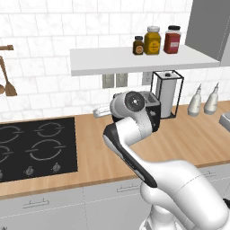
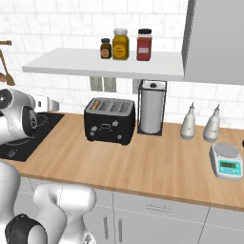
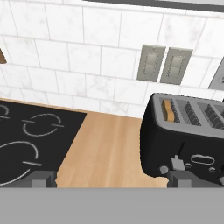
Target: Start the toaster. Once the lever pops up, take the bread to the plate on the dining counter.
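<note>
The black toaster point(image 2: 109, 125) stands on the wall counter point(image 2: 157, 164) below the shelf, with white marks on its front. The bread point(image 2: 95, 104) sits in its left slot, and its tan top edge point(image 3: 168, 110) shows in the hand view. My gripper point(image 3: 111, 179) is open, its fingertips point(image 3: 41, 178) wide apart with nothing between them. It hovers left of and in front of the toaster point(image 3: 188, 131). A small grey lever point(image 3: 177, 162) on the toaster's front lies just past my right fingertip. My arm hides most of the toaster point(image 1: 155, 108) in the left base view. The plate and the dining counter are out of view.
A black cooktop point(image 1: 36, 143) lies left of the toaster. A paper towel holder point(image 2: 151, 112), two white bottles point(image 2: 189, 123) and a kitchen scale point(image 2: 227, 161) stand to the right. Jars point(image 2: 120, 45) sit on the shelf above. Wall outlets point(image 3: 164, 64) are behind the toaster.
</note>
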